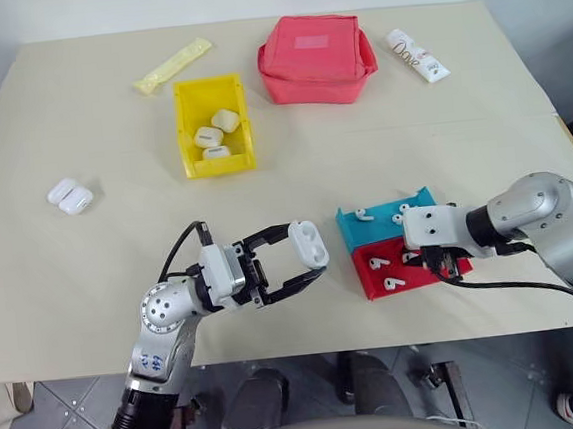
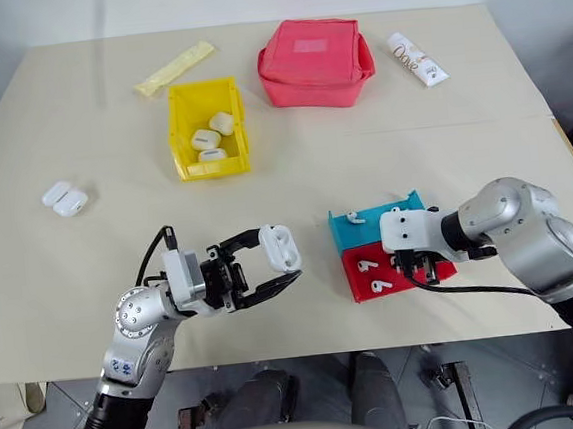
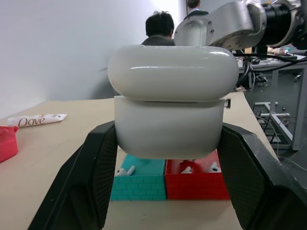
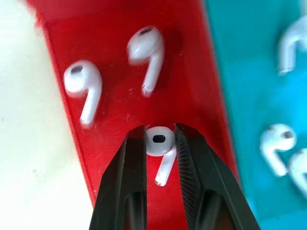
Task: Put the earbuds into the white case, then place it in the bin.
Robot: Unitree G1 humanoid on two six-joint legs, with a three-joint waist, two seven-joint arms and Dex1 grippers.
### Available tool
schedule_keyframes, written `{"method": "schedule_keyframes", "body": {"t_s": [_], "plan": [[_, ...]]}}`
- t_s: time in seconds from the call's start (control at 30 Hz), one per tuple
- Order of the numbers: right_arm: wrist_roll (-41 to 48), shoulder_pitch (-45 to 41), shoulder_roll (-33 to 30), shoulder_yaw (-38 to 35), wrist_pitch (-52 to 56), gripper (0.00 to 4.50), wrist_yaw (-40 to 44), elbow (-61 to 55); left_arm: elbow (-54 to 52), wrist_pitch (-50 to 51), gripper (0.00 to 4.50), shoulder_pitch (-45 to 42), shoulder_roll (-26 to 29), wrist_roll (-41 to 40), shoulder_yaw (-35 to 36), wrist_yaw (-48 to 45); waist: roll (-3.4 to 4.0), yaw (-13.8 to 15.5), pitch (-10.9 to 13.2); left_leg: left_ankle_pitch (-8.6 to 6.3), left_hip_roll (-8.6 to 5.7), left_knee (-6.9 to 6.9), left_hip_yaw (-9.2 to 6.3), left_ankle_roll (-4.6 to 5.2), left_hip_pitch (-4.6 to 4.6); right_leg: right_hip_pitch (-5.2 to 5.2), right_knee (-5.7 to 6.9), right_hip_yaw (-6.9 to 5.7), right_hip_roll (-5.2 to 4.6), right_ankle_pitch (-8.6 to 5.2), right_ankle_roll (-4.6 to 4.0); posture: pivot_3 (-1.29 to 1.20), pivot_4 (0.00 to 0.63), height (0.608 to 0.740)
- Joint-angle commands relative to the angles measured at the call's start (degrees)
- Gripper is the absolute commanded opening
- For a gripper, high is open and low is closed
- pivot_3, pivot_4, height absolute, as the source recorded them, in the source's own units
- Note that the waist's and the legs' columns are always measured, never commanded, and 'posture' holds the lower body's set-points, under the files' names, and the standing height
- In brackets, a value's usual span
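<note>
- Nearest the camera, the left pincer (image 1: 306, 268) grips the white case (image 1: 309, 244) between its two black fingers; the case's lid stands open, hinged up above the body, as the left wrist view shows.
- Held above the surface (image 1: 79, 142), the case hangs just left of the trays, apart from them.
- Right of the case, the right pincer (image 4: 159, 140) is closed on one earbud (image 4: 160, 148) over the red tray (image 1: 373, 279); its fingers (image 4: 132, 163) pinch the bud's head, the stem hanging down between them.
- Two more earbuds (image 4: 144, 52) lie loose on the red tray's floor, beyond the gripped one in the right wrist view.
- Touching the red tray's far side sits the blue tray (image 1: 378, 222), with several earbuds in it too.
- Well beyond the case, up the surface, stands the yellow bin (image 1: 214, 125), holding three white cases.
- Far left of the held case, one more white case lies open on the surface.
- Right of the bin sits a red pouch (image 1: 315, 58); further right lies a white tube (image 1: 416, 55) with printed writing.
- Left of the bin's far end lies a pale yellow sachet (image 1: 173, 65).
- Behind the held case, in the left wrist view, a person (image 3: 160, 28) sits beyond the surface's far edge.
</note>
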Motion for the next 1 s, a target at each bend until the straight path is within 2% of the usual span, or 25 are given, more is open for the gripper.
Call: {"method": "schedule_keyframes", "body": {"t_s": [0.03, 0.13, 0.2, 0.33, 0.4, 0.47, 0.67, 1.0], "plan": [[14.7, 4.6, 2.8, -17.4, 4.3, 0.48, -0.5, -10.1, 3.3, -2.0, 2.76, -2.6, -1.8, -1.6, -1.0, -3.3, 0.02, 0.2, 0.0, 0.00, 0.02, -0.01, -0.03, 0.00, -0.02, 0.01, -0.05, -0.02, 0.02, 0.00, 0.00, 0.00, 0.150, 0.740], [21.3, 7.2, 5.1, -23.9, 6.1, 0.48, -2.2, -12.8, 7.2, -2.8, 2.76, -5.3, -3.1, -2.6, -1.0, -6.6, -0.09, 0.2, 0.0, 0.00, 0.00, 0.00, 0.00, 0.02, 0.00, 0.05, -0.07, -0.01, 0.01, 0.02, 0.02, 0.00, 0.150, 0.740], [23.5, 7.7, 5.0, -24.9, 6.9, 0.48, -2.9, -13.6, 8.8, -3.2, 2.76, -6.3, -3.6, -3.1, -0.7, -7.9, -0.08, 0.1, 0.0, 0.02, -0.01, 0.01, 0.02, 0.06, -0.01, 0.07, -0.12, 0.00, -0.02, 0.12, 0.01, 0.00, 0.150, 0.740], [32.1, 7.5, 10.5, -28.1, 6.5, 0.48, -7.1, -15.9, 13.3, -3.6, 2.76, -9.7, -5.0, -4.7, -0.8, -12.8, -0.07, -0.3, 0.0, 0.01, 0.04, -0.03, 0.05, 0.04, 0.01, 0.04, -0.10, 0.01, 0.00, 0.12, -0.01, 0.00, 0.150, 0.740], [36.0, 7.6, 15.7, -27.9, 5.2, 0.48, -10.8, -16.9, 15.6, -3.0, 2.76, -11.9, -6.2, -5.9, -1.5, -16.2, -0.11, -0.3, 0.0, 0.03, 0.04, -0.05, 0.05, 0.03, 0.02, 0.02, -0.10, 0.00, 0.01, 0.11, -0.01, 0.00, 0.150, 0.740], [35.9, 7.4, 20.7, -25.4, 2.6, 0.48, -13.5, -16.4, 17.5, -1.8, 2.76, -14.5, -7.5, -7.0, -1.7, -18.6, -0.12, -0.3, 0.0, 0.04, 0.04, -0.03, 0.02, 0.01, 0.01, 0.03, -0.10, -0.02, 0.02, 0.12, -0.02, 0.00, 0.150, 0.740], [35.3, 6.0, 27.4, -20.3, -1.8, 0.48, -16.7, -13.5, 18.7, 2.0, 2.76, -19.1, -9.3, -7.8, -0.8, -19.4, -0.11, -0.5, 0.0, 0.07, -0.04, -0.02, 0.02, 0.08, 0.00, 0.03, -0.05, 0.01, -0.01, 0.16, 0.03, 0.00, 0.150, 0.740], [32.9, 7.8, 30.8, -16.3, -7.4, 0.48, -18.3, -10.6, 16.8, 5.5, 2.76, -21.4, -10.3, -9.2, 1.7, -18.8, -0.10, -0.7, 0.0, 0.08, -0.02, -0.05, 0.00, 0.06, 0.01, 0.02, 0.04, 0.02, 0.05, 0.16, 0.02, 0.00, 0.150, 0.740]]}}
